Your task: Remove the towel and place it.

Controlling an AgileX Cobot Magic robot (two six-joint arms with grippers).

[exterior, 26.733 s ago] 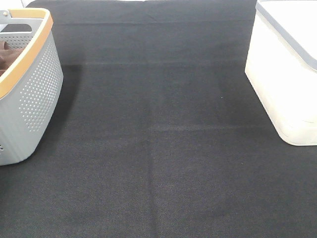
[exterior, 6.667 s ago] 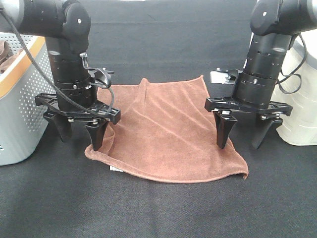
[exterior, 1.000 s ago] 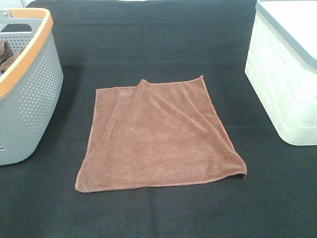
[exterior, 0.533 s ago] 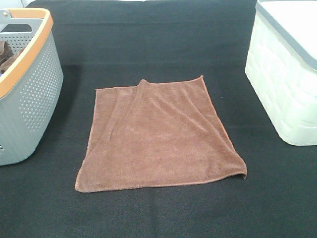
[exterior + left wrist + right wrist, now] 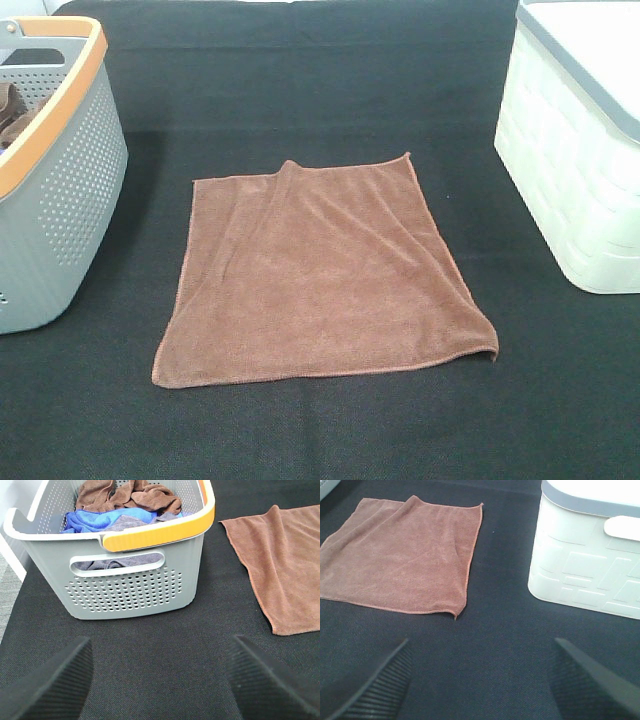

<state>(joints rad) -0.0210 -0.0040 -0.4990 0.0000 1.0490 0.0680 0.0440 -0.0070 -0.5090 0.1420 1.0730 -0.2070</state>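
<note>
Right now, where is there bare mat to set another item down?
Free: the strip between the towel and the white bin, the band behind the towel, and the near edge. Tighter between the towel and the grey basket, itself full of cloths.

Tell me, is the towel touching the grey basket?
Apart. The exterior high view shows a strip of bare black mat between the towel and the basket; the left wrist view shows the same gap.
</note>
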